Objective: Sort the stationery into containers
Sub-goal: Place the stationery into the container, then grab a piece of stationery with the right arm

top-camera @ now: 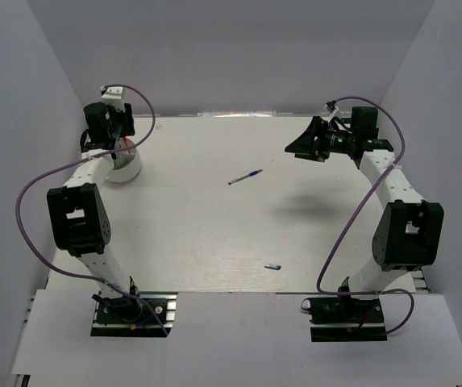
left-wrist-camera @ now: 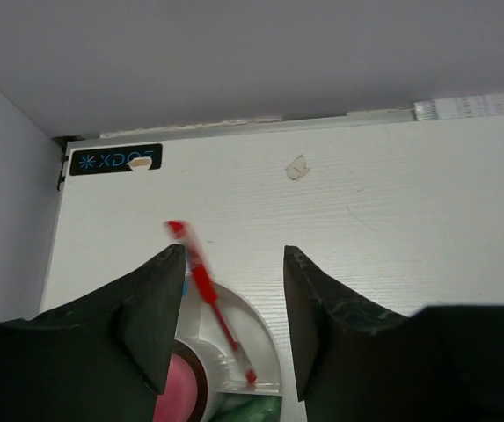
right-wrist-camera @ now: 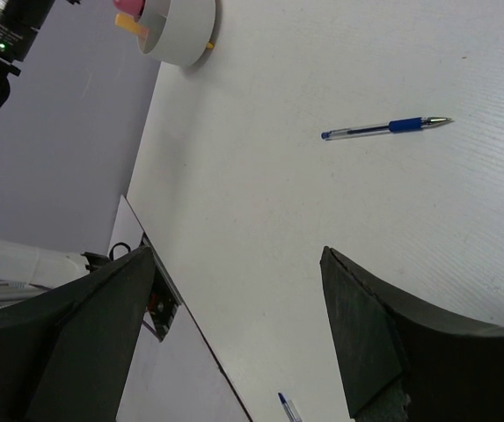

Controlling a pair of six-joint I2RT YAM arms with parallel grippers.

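My left gripper [top-camera: 122,143] [left-wrist-camera: 232,251] is open just above the round white bowl [top-camera: 126,172] [left-wrist-camera: 267,332] at the far left. A red pen [left-wrist-camera: 206,286], blurred, leans loose in one bowl compartment, tip up, its upper end out over the rim beside my left finger. A pink round-topped thing [left-wrist-camera: 178,387] and something green [left-wrist-camera: 252,410] also lie in the bowl. A blue pen [top-camera: 245,177] [right-wrist-camera: 388,127] lies mid-table. My right gripper [top-camera: 301,146] [right-wrist-camera: 238,251] is open, empty, raised at the far right.
A short blue-tipped pen [top-camera: 272,266] [right-wrist-camera: 287,408] lies near the table's front edge. The bowl also shows in the right wrist view [right-wrist-camera: 188,31], with pink and orange items [right-wrist-camera: 132,18] inside. A black label [left-wrist-camera: 115,160] sits at the back left corner by the wall.
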